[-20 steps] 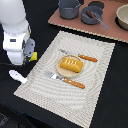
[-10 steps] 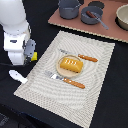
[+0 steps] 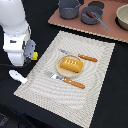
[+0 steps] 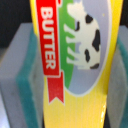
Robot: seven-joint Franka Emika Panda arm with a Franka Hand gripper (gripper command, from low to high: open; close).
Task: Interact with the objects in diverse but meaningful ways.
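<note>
Black desk lies under a beige woven placemat, and at the exterior view's left my tool is clamped on the yellow box — its label reads BUTTER beside a cow — with the white utensil just beside the mat's edge. On the mat the orange bread loaf sits on the tan plate between two pieces of orange-handled cutlery. Farther off — on a brown board — stands the small grey pan holding the brown sausage.
</note>
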